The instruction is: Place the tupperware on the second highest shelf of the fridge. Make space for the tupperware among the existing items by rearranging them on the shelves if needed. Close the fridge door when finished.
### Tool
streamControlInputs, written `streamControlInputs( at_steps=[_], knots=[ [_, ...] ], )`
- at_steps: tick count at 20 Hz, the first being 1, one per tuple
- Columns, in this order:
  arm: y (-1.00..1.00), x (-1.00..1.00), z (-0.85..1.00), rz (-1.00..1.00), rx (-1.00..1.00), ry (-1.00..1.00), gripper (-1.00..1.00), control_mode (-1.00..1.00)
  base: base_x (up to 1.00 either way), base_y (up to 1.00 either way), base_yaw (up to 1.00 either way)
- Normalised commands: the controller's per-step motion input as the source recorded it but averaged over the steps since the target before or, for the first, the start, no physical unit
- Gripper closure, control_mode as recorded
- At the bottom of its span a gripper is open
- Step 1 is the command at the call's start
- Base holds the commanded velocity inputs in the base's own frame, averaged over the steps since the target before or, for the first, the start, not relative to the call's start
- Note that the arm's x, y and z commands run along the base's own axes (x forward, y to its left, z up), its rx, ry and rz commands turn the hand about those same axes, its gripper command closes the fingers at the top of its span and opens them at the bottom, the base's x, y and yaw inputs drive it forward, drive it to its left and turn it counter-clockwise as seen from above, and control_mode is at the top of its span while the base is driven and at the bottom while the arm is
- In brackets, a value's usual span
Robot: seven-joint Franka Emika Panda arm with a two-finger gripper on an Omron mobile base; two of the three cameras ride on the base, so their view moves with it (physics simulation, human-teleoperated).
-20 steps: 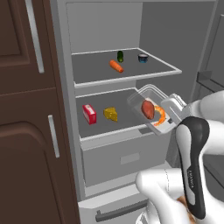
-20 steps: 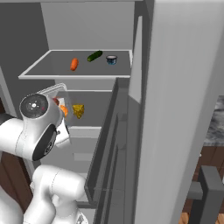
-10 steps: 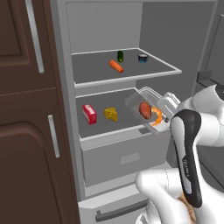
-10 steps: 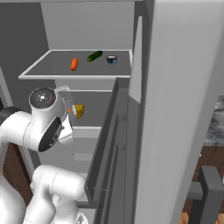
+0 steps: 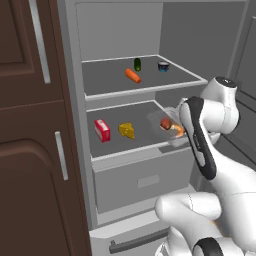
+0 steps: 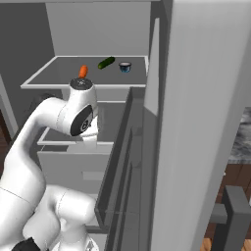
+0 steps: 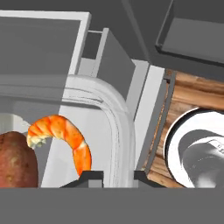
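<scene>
The tupperware [image 5: 168, 125], a clear box with a reddish-brown lump and an orange shrimp inside, is over the right front part of the fridge's [image 5: 120, 35] lower open shelf [image 5: 125, 112]. My gripper [image 7: 118, 175] is shut on its rim [image 7: 123, 131], which runs between the two fingertips. Whether the box rests on the shelf I cannot tell. The upper shelf [image 5: 105, 80] carries an orange carrot [image 5: 132, 75], a dark green oblong [image 5: 137, 64] and a small dark bowl [image 5: 163, 66]. Left of the box lie a red carton [image 5: 102, 130] and a yellow cheese wedge [image 5: 127, 130]. The fridge door [image 6: 196, 122] stands open.
Dark brown cabinets [image 5: 30, 150] flank the fridge on the left. A grey drawer [image 5: 145, 177] sits under the lower shelf. The door's inner racks [image 6: 120, 166] reach toward the arm on the right. Bare shelf shows between the cheese and the box.
My arm's elbow has swung up and in toward the fridge. The tupperware has stayed at the right of the lower shelf, shifting only slightly. The shelf items have not moved.
</scene>
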Motion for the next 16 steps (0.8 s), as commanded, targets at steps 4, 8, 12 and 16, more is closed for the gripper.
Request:
streamControlInputs(
  at_steps=[4, 8, 12, 16],
  knots=[
    [0.00, 0.05, -0.76, -0.24, -0.01, -0.18, 1.00, -1.00, 0.00, 0.00, 0.00],
    [0.00, 0.01, -0.95, -0.19, 0.00, -0.28, 1.00, -1.00, 0.00, 0.00, 0.00],
    [0.00, 0.37, -0.52, -0.05, 0.00, -0.13, 1.00, -1.00, 0.00, 0.00, 0.00],
    [0.00, 0.47, -0.20, 0.00, 0.00, 0.00, 1.00, -1.00, 0.00, 0.00, 0.00]
  ],
)
